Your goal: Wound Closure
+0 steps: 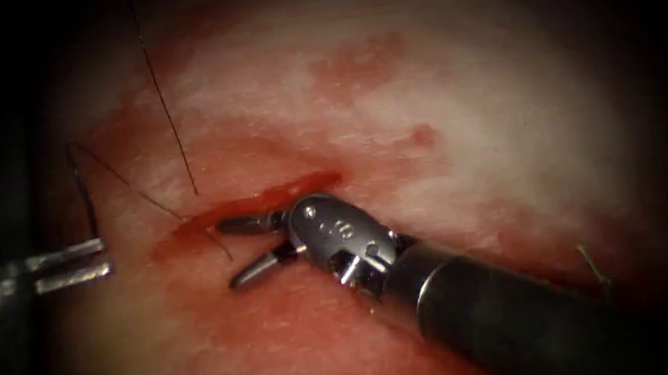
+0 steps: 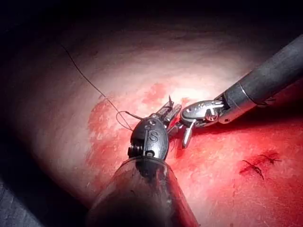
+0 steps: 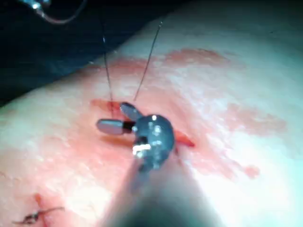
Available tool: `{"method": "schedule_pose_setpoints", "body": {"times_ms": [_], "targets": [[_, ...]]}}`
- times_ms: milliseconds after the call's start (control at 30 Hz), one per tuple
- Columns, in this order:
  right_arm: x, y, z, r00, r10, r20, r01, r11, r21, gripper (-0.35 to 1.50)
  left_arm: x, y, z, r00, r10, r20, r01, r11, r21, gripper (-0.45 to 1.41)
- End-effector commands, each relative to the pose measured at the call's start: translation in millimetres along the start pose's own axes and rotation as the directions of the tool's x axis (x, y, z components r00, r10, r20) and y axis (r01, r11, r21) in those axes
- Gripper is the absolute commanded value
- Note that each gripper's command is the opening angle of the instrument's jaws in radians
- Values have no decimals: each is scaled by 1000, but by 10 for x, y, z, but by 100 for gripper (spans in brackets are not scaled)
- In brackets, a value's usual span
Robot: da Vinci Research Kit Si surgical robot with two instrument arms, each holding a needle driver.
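The right tool point(image 1: 233, 253) sits over the tissue point(image 1: 461, 112) with its jaws spread wide, holding nothing, its upper jaw lying along the cut point(image 1: 267, 197), which is wet with red fluid point(image 1: 292, 189). The left tool point(image 1: 71, 266) waits well to the left of the cut, jaws slightly parted and holding the curved needle. Two strands of thread point(image 1: 167, 106) rise from the cut's left end. An earlier stitch point(image 2: 258, 165) shows in the left wrist view.

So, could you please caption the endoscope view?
Right tool, jaws open and empty, at the cut; thread trails up the tissue.
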Motion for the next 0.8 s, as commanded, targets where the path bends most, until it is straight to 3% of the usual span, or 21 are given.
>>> {"method": "schedule_pose_setpoints", "body": {"times_ms": [33, 333, 667, 800], "targets": [[-6, 4, 10, 1000, -4, 7, 3, 1000, 4, 131, -5, -1, 6, 1000, -1, 0, 1, 1000, 0, -45], [-27, 7, 22, 999, -28, 40, 27, 1000, 4, 121, -3, -4, 7, 1000, 2, -5, -2, 1000, 3, -45], [-32, 13, 26, 999, -5, 41, 5, 1000, -4, 116, -3, -4, 4, 1000, 2, -5, -2, 1000, 1, -45], [-31, 12, 27, 999, 7, 41, -7, 1000, -4, 106, -3, -4, 4, 1000, 2, -5, -2, 1000, 1, -45]]}}
